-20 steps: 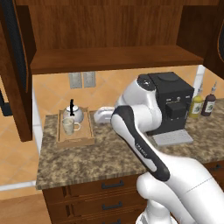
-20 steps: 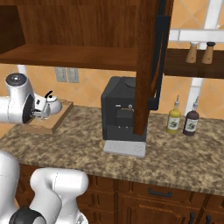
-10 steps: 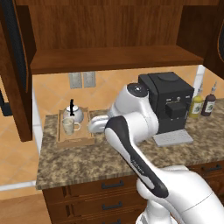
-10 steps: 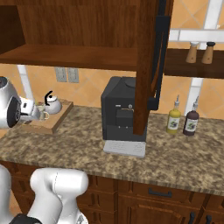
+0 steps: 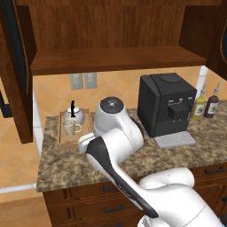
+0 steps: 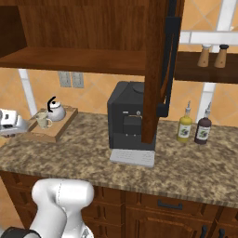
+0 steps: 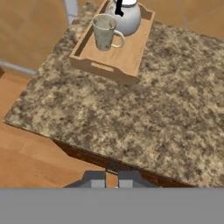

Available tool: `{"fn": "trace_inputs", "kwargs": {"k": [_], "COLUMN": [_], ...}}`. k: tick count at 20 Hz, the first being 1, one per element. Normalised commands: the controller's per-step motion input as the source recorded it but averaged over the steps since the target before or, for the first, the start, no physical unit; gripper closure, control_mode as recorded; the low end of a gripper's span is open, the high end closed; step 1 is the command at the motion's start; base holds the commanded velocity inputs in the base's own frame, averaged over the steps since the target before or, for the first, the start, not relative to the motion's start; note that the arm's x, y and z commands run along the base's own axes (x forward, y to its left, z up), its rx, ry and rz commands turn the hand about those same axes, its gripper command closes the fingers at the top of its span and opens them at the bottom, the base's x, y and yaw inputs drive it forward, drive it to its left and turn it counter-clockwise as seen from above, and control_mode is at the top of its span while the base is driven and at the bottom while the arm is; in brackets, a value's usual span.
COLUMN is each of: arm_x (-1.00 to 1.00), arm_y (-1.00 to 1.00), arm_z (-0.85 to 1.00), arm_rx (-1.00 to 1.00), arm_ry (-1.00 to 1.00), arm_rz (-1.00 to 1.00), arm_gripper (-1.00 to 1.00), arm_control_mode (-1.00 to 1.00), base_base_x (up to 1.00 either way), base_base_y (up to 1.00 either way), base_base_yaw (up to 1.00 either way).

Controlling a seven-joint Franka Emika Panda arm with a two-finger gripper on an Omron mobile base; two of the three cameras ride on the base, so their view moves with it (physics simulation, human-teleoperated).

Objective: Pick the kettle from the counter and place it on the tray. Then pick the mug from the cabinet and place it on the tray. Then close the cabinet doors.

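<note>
Where the hand view looks down past the counter (image 7: 131,118) edge, the gripper (image 7: 112,178) shows its two fingertips drawn nearly together with nothing between them; it is clear of the tray (image 7: 114,65) and holds nothing. On the tray the mug (image 7: 105,31) stands upright, just in front of the kettle (image 7: 125,15), close enough that contact cannot be ruled out; both placements appear done. The cabinet (image 5: 115,60) above stands open; the left cabinet door (image 5: 17,66) and the right cabinet door (image 6: 155,69) are swung out. In my judgement the doors are rigid, hinged and moderately heavy; best pushed on the flat panel near the free edge, or taken by the long black bar handle (image 6: 168,60).
</note>
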Motion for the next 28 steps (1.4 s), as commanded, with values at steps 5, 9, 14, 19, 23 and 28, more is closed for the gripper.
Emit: {"fn": "trace_inputs", "kwargs": {"k": [5,9,14,19,23,28], "arm_x": [-0.21,-0.21,-0.03,0.00,0.05,0.06], "arm_y": [0.30,0.41,0.61,0.65,0.67,0.91], "arm_z": [-0.44,-0.10,0.00,0.00,0.00,0.29], "arm_rx": [-0.41,-0.31,-0.37,-0.42,-0.41,-0.29], "arm_ry": [-0.11,-0.17,-0.06,-0.09,-0.12,-0.26], "arm_rz": [0.09,0.07,0.04,0.00,0.00,-0.01], "arm_gripper": [1.00,1.00,1.00,1.00,1.00,1.00], "arm_control_mode": [-1.00,-1.00,-1.00,-1.00,-1.00,-1.00], "base_base_x": [0.00,0.00,0.00,0.00,0.00,0.00], "base_base_y": [0.00,0.00,0.00,0.00,0.00,0.00], "base_base_yaw": [0.00,0.00,0.00,0.00,0.00,0.00]}}
